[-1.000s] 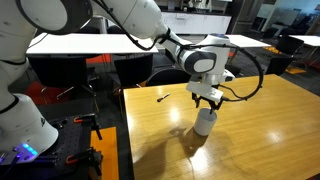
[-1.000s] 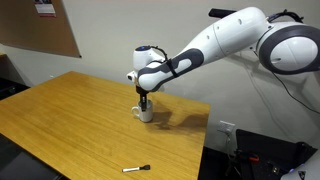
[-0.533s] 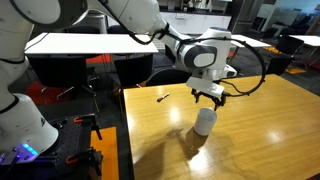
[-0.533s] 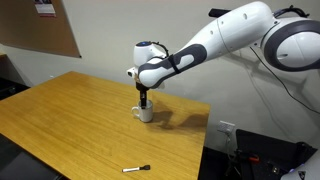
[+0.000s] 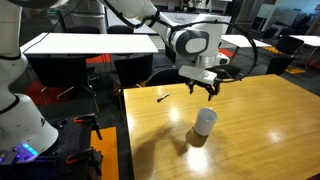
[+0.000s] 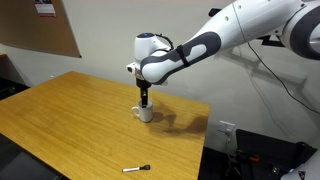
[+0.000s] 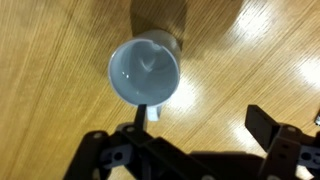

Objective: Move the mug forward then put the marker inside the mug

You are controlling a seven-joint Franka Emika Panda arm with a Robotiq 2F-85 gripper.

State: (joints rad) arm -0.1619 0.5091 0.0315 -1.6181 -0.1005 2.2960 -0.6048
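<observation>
The white mug (image 5: 204,122) stands upright on the wooden table (image 5: 260,130), also seen at the table's far side as the mug (image 6: 146,113). My gripper (image 5: 206,91) hangs open just above it, apart from the rim, with nothing between its fingers. From the wrist view I look straight down into the mug (image 7: 145,72); its handle points toward the gripper (image 7: 200,128), whose dark fingers (image 7: 266,126) stand wide. The marker (image 6: 136,168) lies flat near the table's front edge, far from the mug, and shows as a thin dark marker (image 5: 163,97) by the table's back left corner.
White-topped black tables (image 5: 90,42) and chairs stand behind the wooden table. The robot's base (image 5: 22,130) sits beside the table's left edge. A corkboard (image 6: 38,25) hangs on the wall. A cable (image 6: 270,85) trails from the arm.
The gripper has opened off the mug and risen straight up above it. The mug stays put on the table; the marker has not moved.
</observation>
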